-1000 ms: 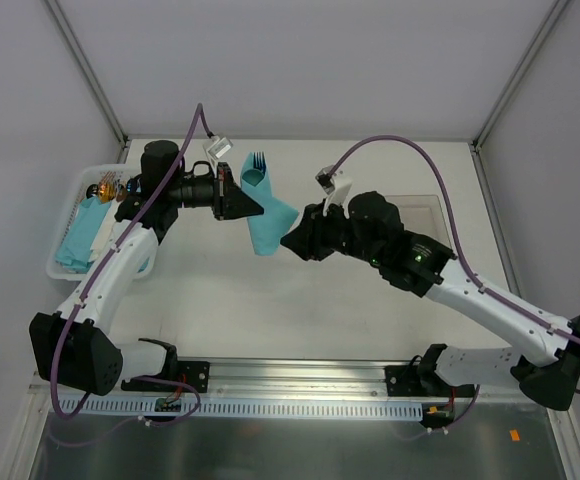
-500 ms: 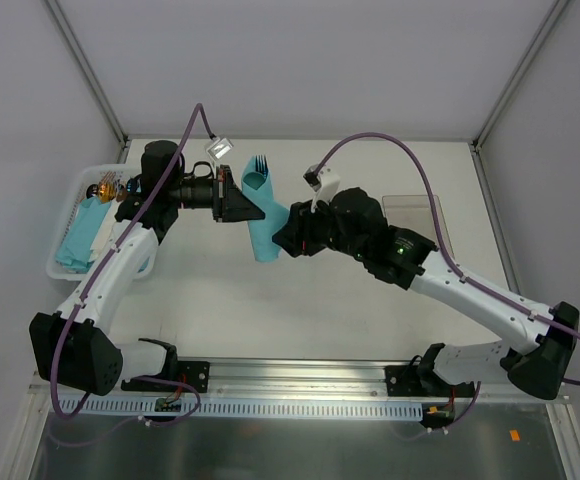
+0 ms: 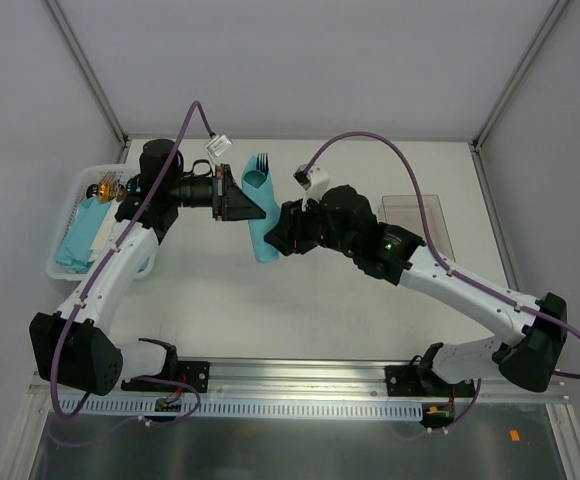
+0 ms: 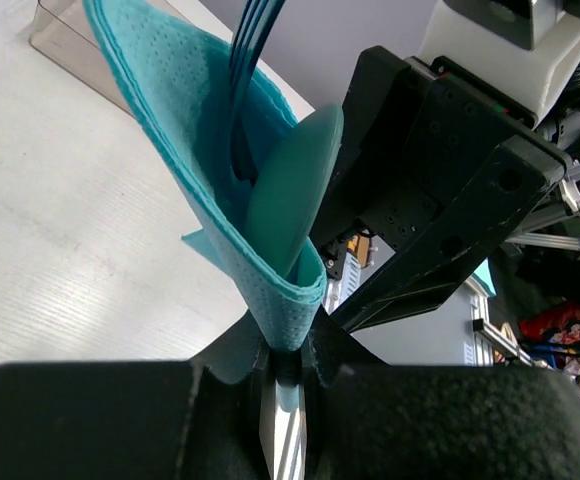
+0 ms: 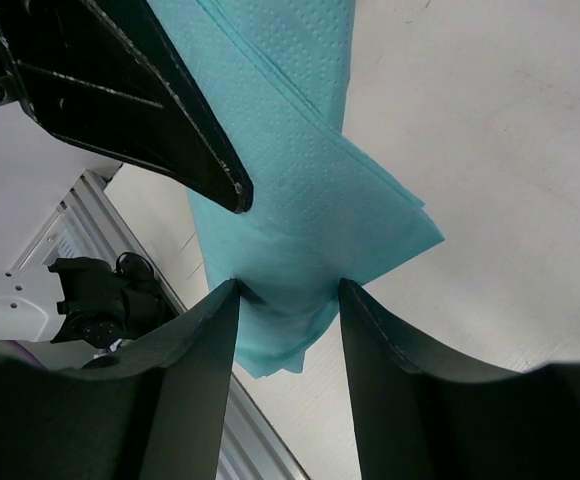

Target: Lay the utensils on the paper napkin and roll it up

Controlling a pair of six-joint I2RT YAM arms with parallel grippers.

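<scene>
Bench: a white surface with an arm bolted at each near corner.
Right arm: reaches from the near right toward the middle of the bench.
Left arm: rises at the near left and bends toward the middle.
Basket: white, at the far left edge, holding folded teal napkins and a small orange item.
Clear container: on the right side of the bench, partly under the right arm's cable.
Paper napkin: teal, wrapped into a loose cone and held by the left hand at the middle of the bench.
Utensils: inside the cone. The dark blue fork tines poke out of its far open end, and the left wrist view shows a teal spoon beside the fork.
Left hand: fingers pressed together on the napkin's folded edge.
Right hand: fingers on either side of the cone's lower end, part open around the napkin.
</scene>
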